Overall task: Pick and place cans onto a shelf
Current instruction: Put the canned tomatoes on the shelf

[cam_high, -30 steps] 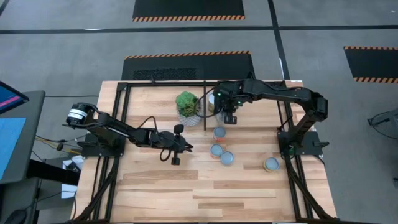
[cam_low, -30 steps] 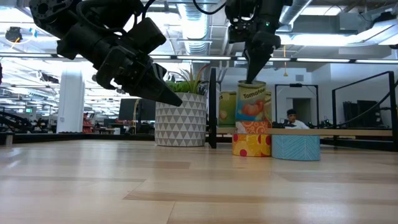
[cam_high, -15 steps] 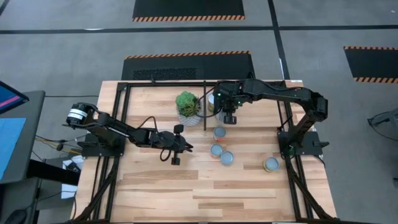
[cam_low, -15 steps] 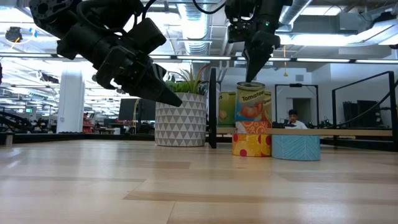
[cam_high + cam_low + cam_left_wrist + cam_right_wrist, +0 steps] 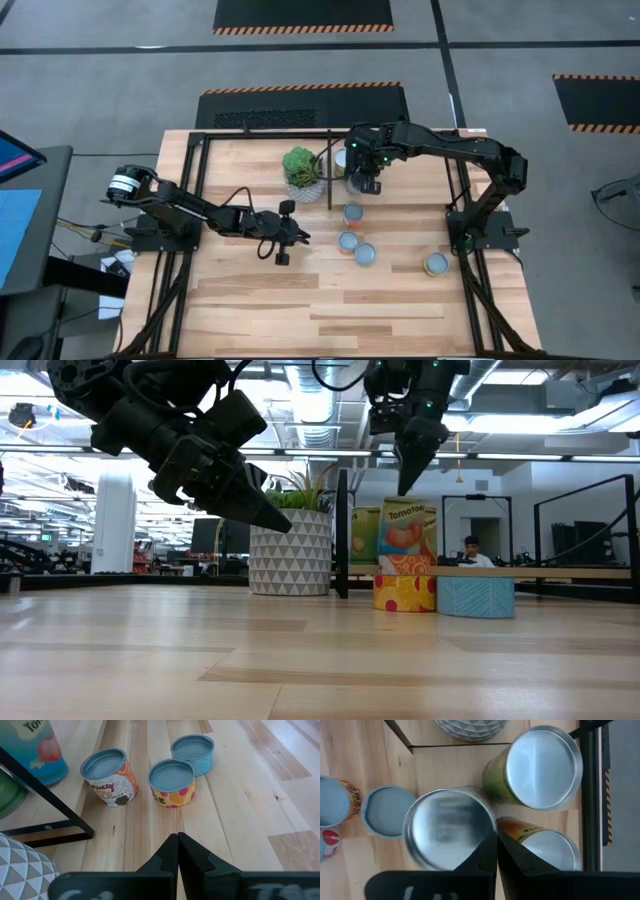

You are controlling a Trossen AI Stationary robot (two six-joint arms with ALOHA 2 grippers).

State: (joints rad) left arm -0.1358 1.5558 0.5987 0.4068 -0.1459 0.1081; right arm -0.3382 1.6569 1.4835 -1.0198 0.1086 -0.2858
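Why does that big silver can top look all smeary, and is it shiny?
In the right wrist view the nearest can top shows a smeared grey reflection, too close to look crisp. The green can's lid gleams bright and even. In the low view, ceiling lights glare behind the arms.

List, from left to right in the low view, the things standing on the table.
Potted plant → black shelf bar → green can → tomato can behind a yellow can → blue can.

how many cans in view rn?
7. Three tall ones under the right gripper by the centre bar; three small ones clustered mid-table; one alone farther right. Others may be hidden.
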